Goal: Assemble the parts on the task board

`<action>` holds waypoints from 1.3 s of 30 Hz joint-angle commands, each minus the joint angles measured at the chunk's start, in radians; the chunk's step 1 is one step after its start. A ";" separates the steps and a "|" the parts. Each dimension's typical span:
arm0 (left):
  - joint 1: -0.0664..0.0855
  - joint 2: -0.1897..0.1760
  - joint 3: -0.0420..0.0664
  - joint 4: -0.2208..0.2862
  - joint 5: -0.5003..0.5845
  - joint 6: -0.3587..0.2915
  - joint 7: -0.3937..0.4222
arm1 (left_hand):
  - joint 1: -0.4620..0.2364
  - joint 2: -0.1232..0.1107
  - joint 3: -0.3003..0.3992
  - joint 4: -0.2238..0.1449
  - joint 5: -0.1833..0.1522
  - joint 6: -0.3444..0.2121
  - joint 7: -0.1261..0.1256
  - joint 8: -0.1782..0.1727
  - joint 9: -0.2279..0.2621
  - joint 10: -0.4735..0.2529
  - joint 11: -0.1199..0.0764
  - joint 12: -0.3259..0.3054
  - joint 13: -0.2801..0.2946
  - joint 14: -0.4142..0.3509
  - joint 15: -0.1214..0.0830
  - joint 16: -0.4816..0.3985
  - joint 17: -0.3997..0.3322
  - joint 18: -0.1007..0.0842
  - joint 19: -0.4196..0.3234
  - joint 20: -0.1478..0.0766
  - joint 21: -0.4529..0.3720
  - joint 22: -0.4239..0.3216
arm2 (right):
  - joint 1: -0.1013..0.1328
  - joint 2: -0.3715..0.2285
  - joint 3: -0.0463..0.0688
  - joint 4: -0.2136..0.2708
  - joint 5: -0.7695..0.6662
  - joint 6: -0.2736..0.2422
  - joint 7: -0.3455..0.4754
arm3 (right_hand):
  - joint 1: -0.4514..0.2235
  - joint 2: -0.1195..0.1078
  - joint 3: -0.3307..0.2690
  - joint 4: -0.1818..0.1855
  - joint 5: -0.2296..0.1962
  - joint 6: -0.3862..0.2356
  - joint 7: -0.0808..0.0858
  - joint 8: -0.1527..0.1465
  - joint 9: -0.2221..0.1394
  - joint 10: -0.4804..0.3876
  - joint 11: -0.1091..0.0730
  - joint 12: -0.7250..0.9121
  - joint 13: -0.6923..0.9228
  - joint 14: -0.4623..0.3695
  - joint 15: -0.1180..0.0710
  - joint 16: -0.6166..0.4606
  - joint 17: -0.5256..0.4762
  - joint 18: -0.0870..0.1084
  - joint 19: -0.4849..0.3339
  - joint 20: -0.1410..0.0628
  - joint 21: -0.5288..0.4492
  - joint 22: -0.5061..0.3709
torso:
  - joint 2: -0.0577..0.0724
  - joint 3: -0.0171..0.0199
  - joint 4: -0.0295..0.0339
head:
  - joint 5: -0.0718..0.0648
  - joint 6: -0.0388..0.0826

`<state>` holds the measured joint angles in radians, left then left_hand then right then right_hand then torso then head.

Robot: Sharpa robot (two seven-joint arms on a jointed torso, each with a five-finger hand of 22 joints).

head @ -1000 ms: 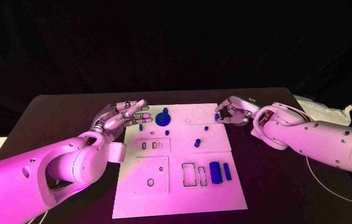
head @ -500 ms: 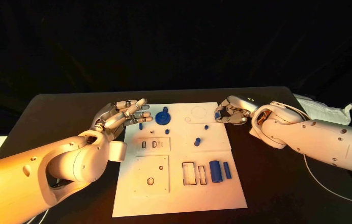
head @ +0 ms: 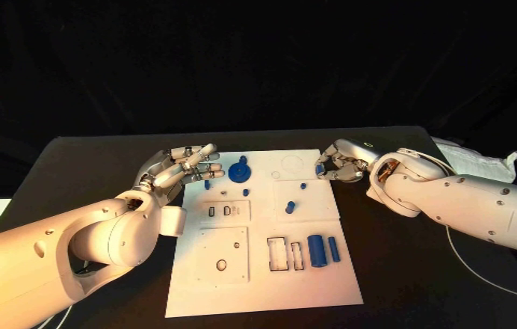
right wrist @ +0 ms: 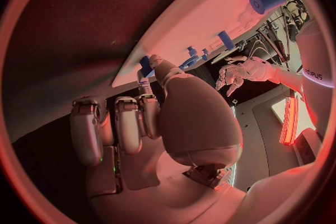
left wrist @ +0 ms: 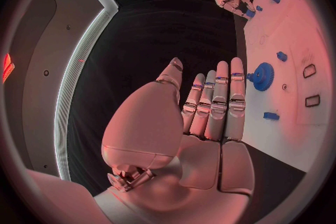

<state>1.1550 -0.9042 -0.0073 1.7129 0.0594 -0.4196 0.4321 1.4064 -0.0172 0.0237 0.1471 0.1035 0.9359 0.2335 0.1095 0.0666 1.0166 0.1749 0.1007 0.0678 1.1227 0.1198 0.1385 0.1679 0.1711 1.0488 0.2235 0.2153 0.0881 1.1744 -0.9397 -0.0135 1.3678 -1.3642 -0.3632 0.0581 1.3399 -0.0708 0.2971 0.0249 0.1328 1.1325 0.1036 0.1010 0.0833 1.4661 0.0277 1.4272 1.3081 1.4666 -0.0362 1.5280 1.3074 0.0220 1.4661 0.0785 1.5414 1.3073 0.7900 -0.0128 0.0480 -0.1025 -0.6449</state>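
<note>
The white task board (head: 258, 269) lies in the middle of the black table. My right hand (head: 341, 163) is at the board's far right edge and pinches a small blue part (head: 320, 169) between thumb and a finger; the left wrist view shows that part (left wrist: 249, 13) at the fingertips too. My left hand (head: 181, 167) hovers by the board's far left corner, fingers spread and holding nothing. A blue gear (head: 239, 173) sits just right of it. A thick blue cylinder (head: 317, 251) and a thin blue bar (head: 334, 249) lie near the board's right side.
Small blue pegs (head: 246, 193) (head: 302, 188) (head: 289, 208) are scattered over the board's far half. Rectangular slots (head: 278, 255) and a square plate with holes (head: 222, 256) take up its near half. Bare black table (head: 409, 269) flanks the board on both sides.
My right hand has stayed in place with the blue part still pinched. The left hand has hardly moved.
</note>
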 commanded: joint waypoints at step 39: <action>0.000 0.005 0.000 -0.045 0.049 0.019 0.009 | 0.004 0.012 -0.003 -0.004 -0.003 -0.003 0.002 -0.005 -0.001 -0.001 0.004 -0.004 -0.001 0.000 0.004 -0.007 0.002 0.010 0.006 0.002 -0.006 -0.002 | -0.031 0.304 -0.025 0.225 -0.128 0.056 -0.445 | -0.030 0.041 0.038 -0.016 0.047 0.004 0.002 -0.012 0.006 0.032 -0.005 -0.024 0.164 0.078 -0.010 -0.010 0.130 0.004 0.038 -0.016 -0.016 0.147 | -0.024 -0.0260 0.0224 | 0.048 -0.043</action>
<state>1.1542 -0.9002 -0.0079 1.6644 0.0974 -0.4189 0.4322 1.4105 -0.0131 0.0238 0.1472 0.1035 0.9359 0.2335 0.1095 0.0665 1.0166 0.1749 0.1007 0.0678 1.1227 0.1198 0.1345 0.1685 0.1711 1.0488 0.2235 0.2153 0.0873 1.1461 -0.6389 -0.0385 1.5925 -1.4296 -0.3335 -0.3593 1.3190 -0.0315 0.3329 0.0080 0.1851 1.1285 0.1071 0.0842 0.0852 1.4664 0.0210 1.4086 1.3076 1.4665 -0.0432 1.5241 1.3078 0.0218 1.4661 0.0646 1.5299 1.3078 0.7656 -0.0386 0.0697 -0.0598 -0.6843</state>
